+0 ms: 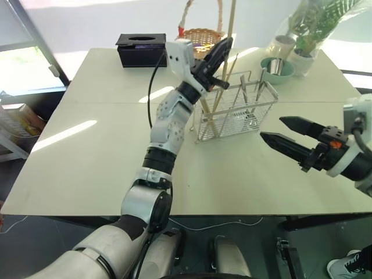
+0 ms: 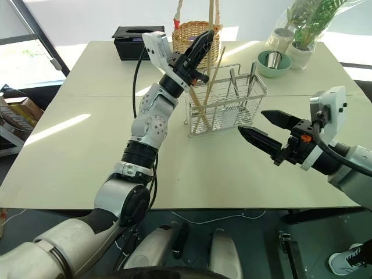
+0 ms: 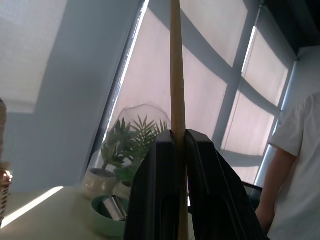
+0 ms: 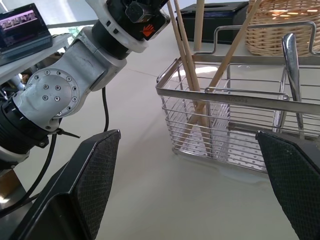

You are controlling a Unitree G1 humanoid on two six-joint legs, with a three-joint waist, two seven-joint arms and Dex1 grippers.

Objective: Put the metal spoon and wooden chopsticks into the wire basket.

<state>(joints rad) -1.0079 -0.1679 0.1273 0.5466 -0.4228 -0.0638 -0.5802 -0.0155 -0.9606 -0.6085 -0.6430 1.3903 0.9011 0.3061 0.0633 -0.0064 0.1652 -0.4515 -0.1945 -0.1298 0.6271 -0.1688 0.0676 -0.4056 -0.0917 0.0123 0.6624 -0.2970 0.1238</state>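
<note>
Sunlit and pale, the desk point(image 1: 87, 151) carried the wire basket point(image 2: 224, 113) near its middle, with a wicker basket point(image 2: 197, 35), a black box point(image 2: 131, 40) and potted plants point(image 2: 308, 29) behind. And the left tool point(image 2: 200, 49) was clamped tight on one wooden chopstick point(image 3: 176, 100), held upright just over the basket's left end! Other wooden chopsticks point(image 4: 192, 70) already leaned inside that end compartment, their tips on the mesh floor. The metal spoon point(image 4: 291, 75) stood in the compartment at the other end, handle poking above the rim.

To finish this well, the stick's lower end looked to need to be well inside the wire walls, kept close to vertical, and let go only once seated, so it wouldn't tip out or knock the others.

Meanwhile the right tool point(image 2: 264, 131) waited with its fingers spread wide and empty, level, just beside the basket's right end, not touching it.
</note>
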